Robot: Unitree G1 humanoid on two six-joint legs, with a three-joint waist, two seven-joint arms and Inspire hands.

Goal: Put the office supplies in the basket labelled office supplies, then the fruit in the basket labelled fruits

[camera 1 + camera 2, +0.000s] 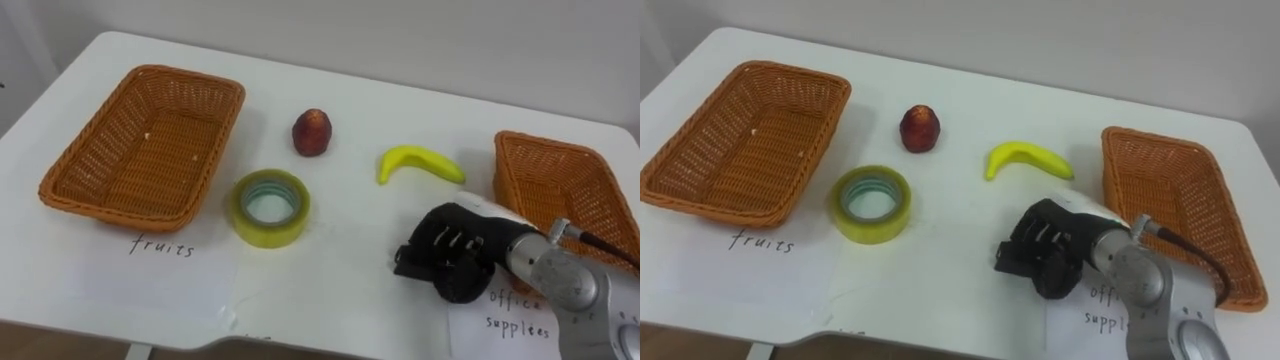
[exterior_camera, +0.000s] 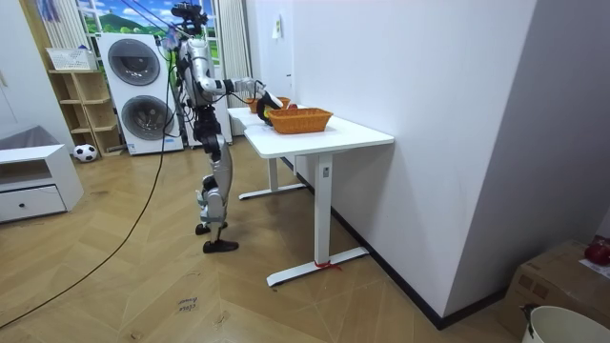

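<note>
The underside of the right hand [image 1: 1045, 255] is turned down toward the surface [image 1: 940, 290], so what lies beneath it cannot be made out. The written sheet [image 1: 1085, 318] just beside the hand is partly covered by the wrist and is cut off by the lower edge. In the left eye view the basket [image 1: 560, 185] to the right of the hand is clipped by the picture's edge and its outer corner is lost, while in the room view the hand and the small things near it are too small to be told apart.
</note>
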